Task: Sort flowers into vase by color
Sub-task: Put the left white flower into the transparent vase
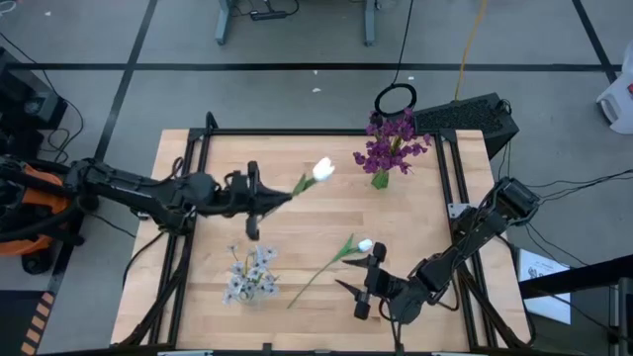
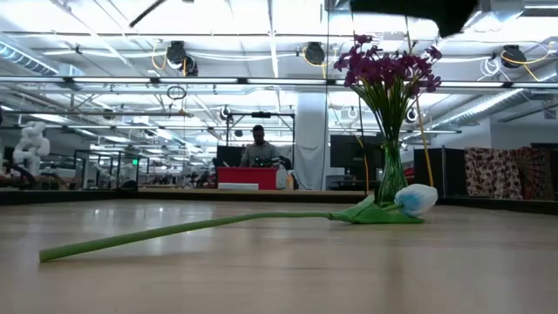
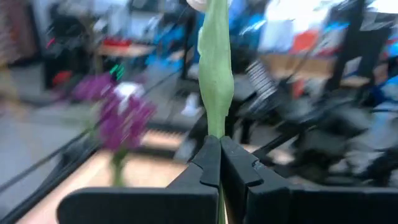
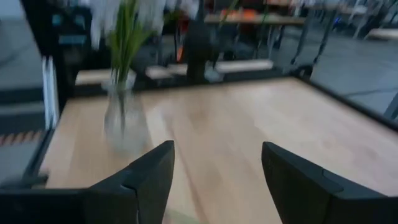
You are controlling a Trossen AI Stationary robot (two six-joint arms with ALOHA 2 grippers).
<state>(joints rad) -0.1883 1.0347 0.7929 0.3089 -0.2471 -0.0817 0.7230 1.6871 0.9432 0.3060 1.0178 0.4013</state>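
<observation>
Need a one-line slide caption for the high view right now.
Left gripper carries a white tulip over the table; open right gripper hovers near another tulip.

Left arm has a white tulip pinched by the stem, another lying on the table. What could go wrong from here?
1. The left gripper holds the white tulip high on its thin stem; it may swing or slip.
2. The open right gripper hovers well above the table, near the lying tulip; it could nudge it.
3. The purple-flower vase looks top-heavy and tippable.

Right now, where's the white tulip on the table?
High view: the loose white tulip lies flat, front right of centre, just ahead of the open right gripper, right of the pale-blossom vase.
</observation>
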